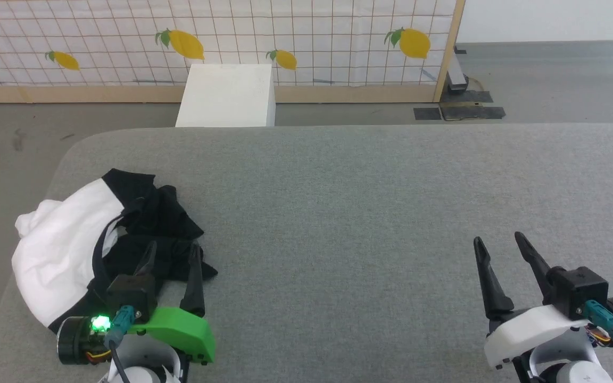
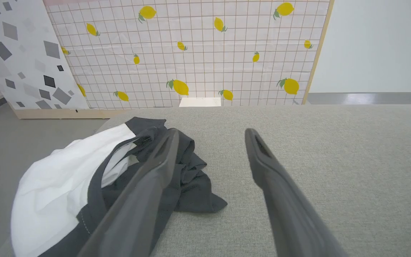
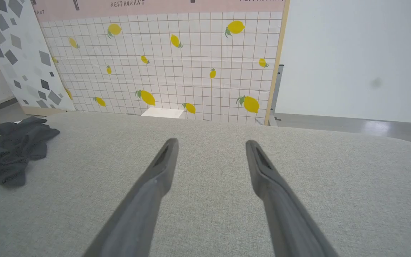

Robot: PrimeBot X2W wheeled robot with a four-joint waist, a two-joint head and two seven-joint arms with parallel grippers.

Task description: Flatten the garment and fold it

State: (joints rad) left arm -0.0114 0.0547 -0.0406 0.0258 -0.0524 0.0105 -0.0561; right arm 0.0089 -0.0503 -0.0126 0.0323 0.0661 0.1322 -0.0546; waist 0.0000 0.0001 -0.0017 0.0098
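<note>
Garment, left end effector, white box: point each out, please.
garment [image 1: 56, 250], head view, on its white body panel.
left end effector [image 1: 173, 246], head view, midway between its fingertips.
white box [image 1: 226, 96], head view, on its top face.

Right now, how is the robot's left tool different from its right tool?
The left tool has a green cover; the right tool has a white cover. The left tool reaches over the black part of the crumpled garment; the right tool is over the grey surface, well apart from the garment. Both are open and hold nothing.
</note>
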